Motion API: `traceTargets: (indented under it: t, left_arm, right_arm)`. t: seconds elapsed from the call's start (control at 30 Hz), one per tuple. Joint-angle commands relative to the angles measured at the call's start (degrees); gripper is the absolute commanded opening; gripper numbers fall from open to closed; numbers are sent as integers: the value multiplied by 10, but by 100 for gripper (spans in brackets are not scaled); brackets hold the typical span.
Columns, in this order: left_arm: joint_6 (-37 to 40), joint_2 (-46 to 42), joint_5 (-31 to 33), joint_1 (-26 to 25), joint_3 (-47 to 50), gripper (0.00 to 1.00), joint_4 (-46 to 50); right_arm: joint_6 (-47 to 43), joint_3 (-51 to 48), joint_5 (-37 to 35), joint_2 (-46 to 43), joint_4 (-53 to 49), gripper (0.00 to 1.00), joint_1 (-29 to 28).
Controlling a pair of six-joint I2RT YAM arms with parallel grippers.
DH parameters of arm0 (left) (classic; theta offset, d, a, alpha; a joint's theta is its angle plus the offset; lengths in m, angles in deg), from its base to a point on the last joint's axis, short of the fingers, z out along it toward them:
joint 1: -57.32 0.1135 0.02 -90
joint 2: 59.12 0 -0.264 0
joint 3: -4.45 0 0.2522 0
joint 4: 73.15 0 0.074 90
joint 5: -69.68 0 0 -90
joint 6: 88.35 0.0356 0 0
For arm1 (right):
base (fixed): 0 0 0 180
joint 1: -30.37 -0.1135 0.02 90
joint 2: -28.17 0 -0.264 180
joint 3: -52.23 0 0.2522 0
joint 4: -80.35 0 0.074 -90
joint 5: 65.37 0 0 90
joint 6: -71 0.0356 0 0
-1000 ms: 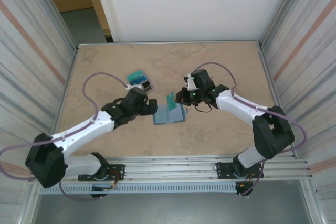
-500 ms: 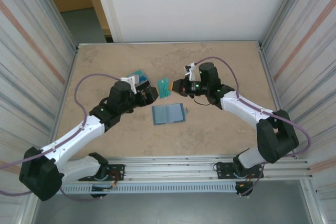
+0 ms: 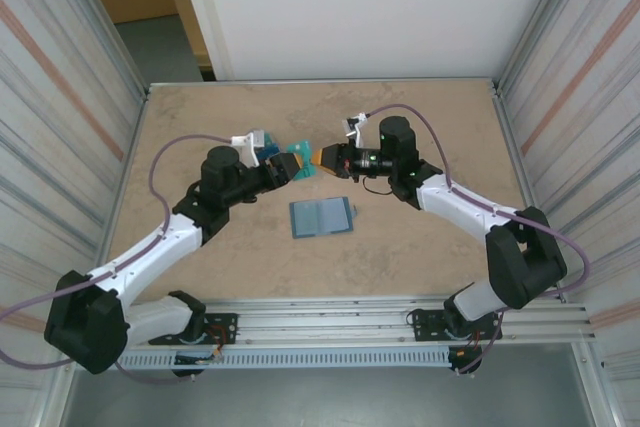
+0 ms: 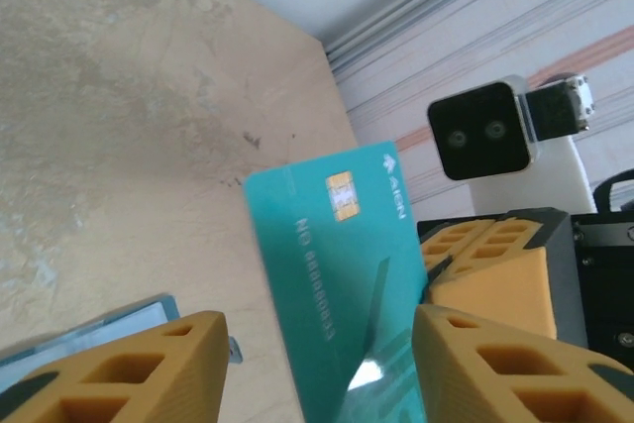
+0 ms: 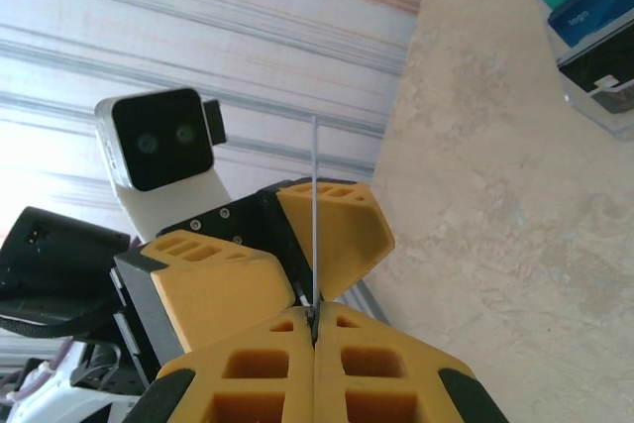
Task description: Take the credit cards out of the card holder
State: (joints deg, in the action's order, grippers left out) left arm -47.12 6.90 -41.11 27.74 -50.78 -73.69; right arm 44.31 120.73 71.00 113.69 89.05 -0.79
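Observation:
My right gripper is shut on the edge of a teal credit card held in the air, seen edge-on as the card rising from the right gripper. My left gripper faces it with its jaws on either side of the card. The left gripper is still open, with a gap on the left finger's side. The slate-blue card holder lies open and flat on the table below. More credit cards lie piled behind the left wrist, also seen as the pile.
The marble-patterned table is bounded by corrugated metal walls on both sides and a white wall at the back. A corner of the card holder lies by the left finger. The metal rail runs along the near edge.
The right gripper lifted the teal card from the card holder and carried it back and left. The left gripper swung up to meet it, and its jaws have narrowed around the card.

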Motion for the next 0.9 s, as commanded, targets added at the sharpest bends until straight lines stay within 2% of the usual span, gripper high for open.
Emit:
traceTargets:
  t: [0.0, 0.23, 0.33, 0.4, 0.47, 0.57, 0.67, 0.77, 0.87]
  left_arm:
    - [-8, 1, -29, 2, 5, 44, -42]
    - [-2, 0, -27, 4, 2, 21, -38]
    - [7, 0, -32, 5, -4, 9, -31]
    - [21, -2, -36, 5, -11, 1, -18]
    - [45, -5, -36, 4, -22, 0, 7]
    - [122, -19, -18, 7, -60, 0, 92]
    - [241, -23, 42, 8, -119, 0, 218]
    - [348, -7, 105, 16, -172, 0, 305]
    - [429, 24, 116, 40, -213, 0, 346]
  right_arm:
    - [21, 14, 16, 9, 35, 1, -4]
    - [20, 8, 16, 8, 35, 2, -6]
    - [20, 5, 16, 7, 35, 5, -6]
    - [17, 4, 16, 5, 33, 9, -6]
    - [7, 6, 13, 1, 16, 17, -5]
    - [-42, 16, -13, -16, -67, 30, -5]
    - [-97, 26, -55, -38, -164, 43, -5]
    - [-138, 29, -106, -61, -244, 51, -4]
    - [-167, 29, -151, -80, -304, 56, -2]
